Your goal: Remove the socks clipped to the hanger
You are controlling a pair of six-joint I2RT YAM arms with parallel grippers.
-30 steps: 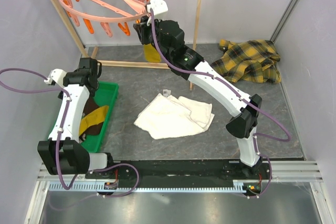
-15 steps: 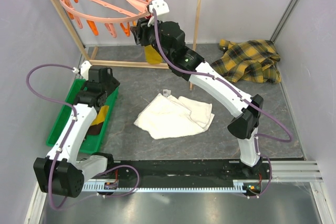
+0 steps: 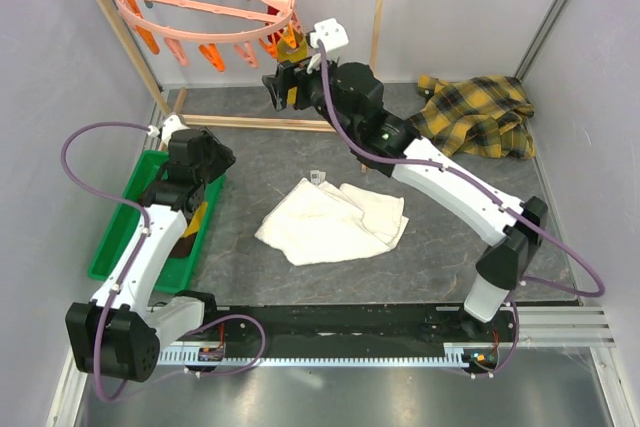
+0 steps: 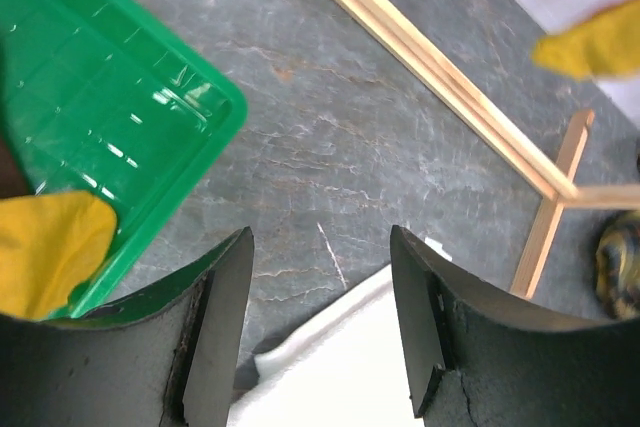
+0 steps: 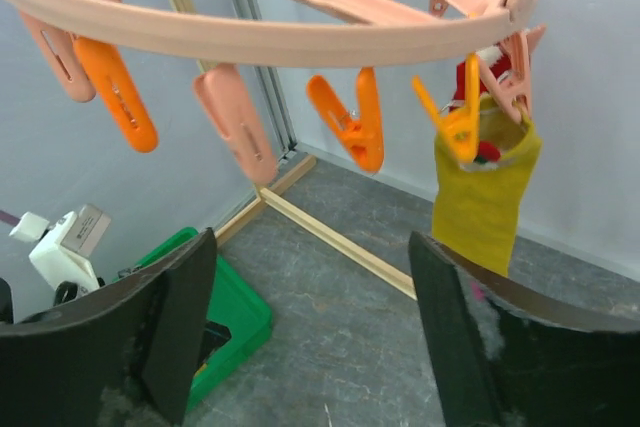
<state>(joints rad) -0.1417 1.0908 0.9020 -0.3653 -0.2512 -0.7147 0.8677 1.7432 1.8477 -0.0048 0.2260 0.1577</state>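
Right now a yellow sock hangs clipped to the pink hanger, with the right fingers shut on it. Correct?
No. The right fingers stand open, nothing between them, as the right wrist view shows. The yellow sock does hang clipped to the pink hanger.

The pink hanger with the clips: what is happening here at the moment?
The right pincer is up at the hanger, open, close to a clipped yellow sock with a red sock behind it. The left pincer, open and empty, hangs over the table beside the green tray, where a second yellow sock and a brown sock lie.
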